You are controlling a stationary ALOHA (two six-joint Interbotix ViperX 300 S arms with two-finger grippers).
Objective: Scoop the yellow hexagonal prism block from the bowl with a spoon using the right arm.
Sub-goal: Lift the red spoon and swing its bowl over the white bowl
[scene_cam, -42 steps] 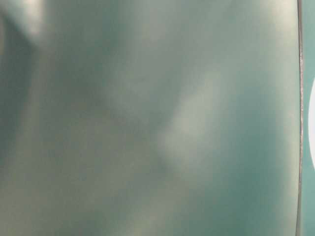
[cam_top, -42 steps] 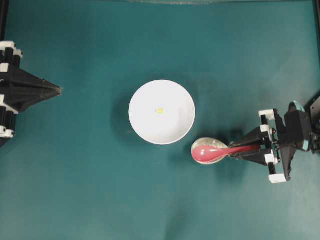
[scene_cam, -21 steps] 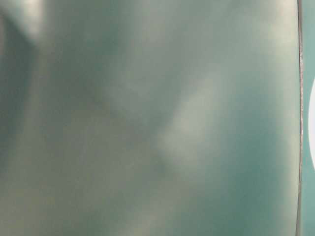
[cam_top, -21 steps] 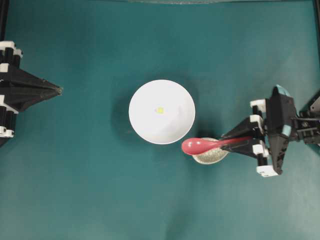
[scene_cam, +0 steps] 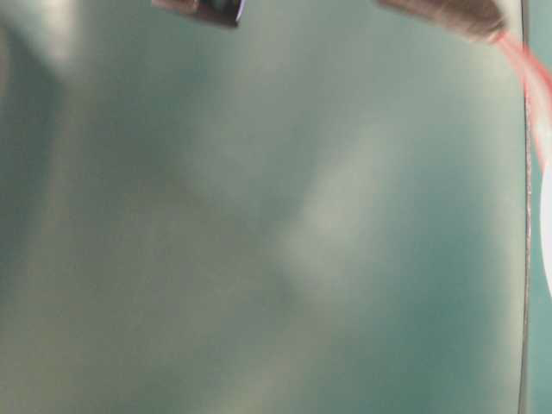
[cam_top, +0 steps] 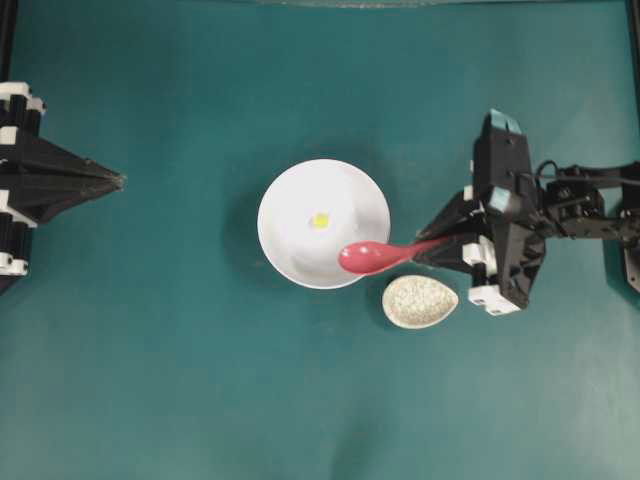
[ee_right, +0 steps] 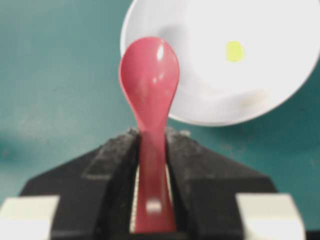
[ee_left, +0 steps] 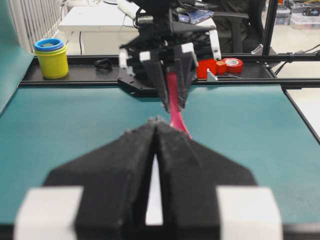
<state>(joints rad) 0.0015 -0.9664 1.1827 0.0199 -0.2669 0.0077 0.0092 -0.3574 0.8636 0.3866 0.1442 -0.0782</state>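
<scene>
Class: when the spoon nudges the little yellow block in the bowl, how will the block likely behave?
The yellow block looks tiny beside the spoon, so probably light and easily pushed. The white bowl looks glossy, so it may slide. Its curved wall could steer it back toward the middle.

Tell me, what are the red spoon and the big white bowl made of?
The spoon looks like glazed ceramic or hard plastic: it is glossy, with bright glints on its scoop. The bowl looks like smooth white ceramic, plain with a soft sheen, though it could be plastic.

Robotics laboratory or workshop. Evidence: teal-covered surface (ee_left: 60,135) inside a black frame; white desk (ee_left: 95,15) at 12 o'clock; stacked yellow and blue cups (ee_left: 51,57) at 10 o'clock; red tape roll (ee_left: 232,64); office chair (ee_left: 235,25).
</scene>
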